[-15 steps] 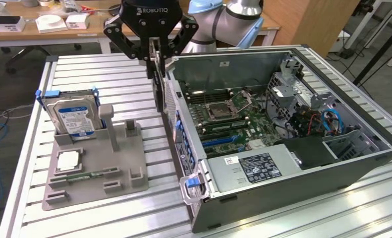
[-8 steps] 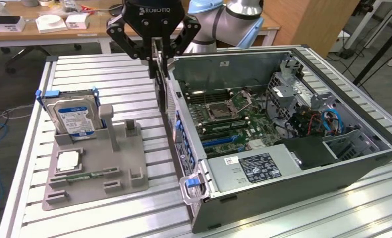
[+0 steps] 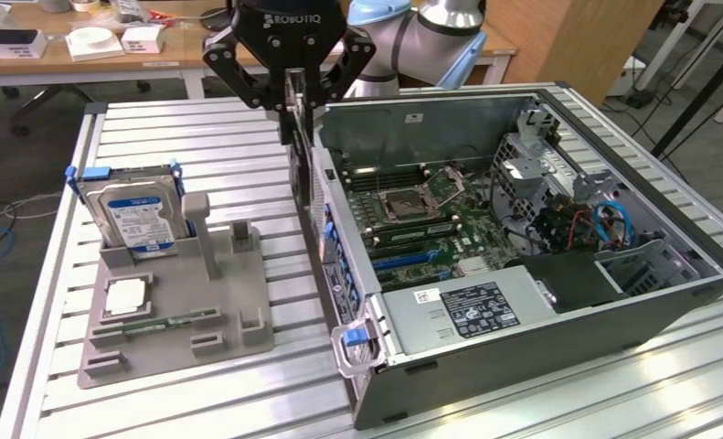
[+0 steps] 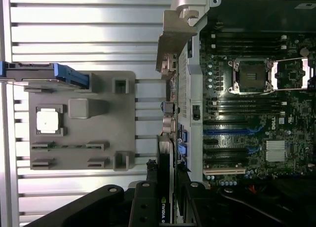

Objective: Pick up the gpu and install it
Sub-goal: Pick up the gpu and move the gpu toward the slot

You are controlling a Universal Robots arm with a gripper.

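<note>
Nearest the camera stands the computer case (image 3: 520, 366), lying on its side with the cover off and the power supply (image 3: 483, 306) at its near end. Its motherboard (image 3: 434, 219) is exposed, and the expansion slots on it look unoccupied.

Gripper (image 3: 295, 87): positioned at the far side of the table (image 3: 190, 402), above the case's left wall. Its fingers (image 3: 261, 87) are clamped on the upper edge of the gpu (image 3: 298, 137).

Gpu: clear of the table and hanging upright and edge-on below the gripper. It is just beside the case's left wall, apparently on the outer side, between the case and the grey holder (image 3: 233, 315). The wrist view confirms this: the gpu (image 4: 165, 177) runs out from between the fingers of the gripper (image 4: 165, 202), alongside that wall. It is not seated in any slot.

Holder: carries the hard drive (image 3: 135, 215) upright at its far left, a square chip (image 3: 127, 294) and a memory stick (image 3: 166, 322) standing on its long edge.

Handling assessment: the card is judged light and stiff, but fragile.
- It is thin, so the grip area is small and the card could pivot between the fingers.
- Hold is best taken on the bare board edge opposite the connector.
- Mounted parts and the contact strip should be kept clear of the grip.
</note>
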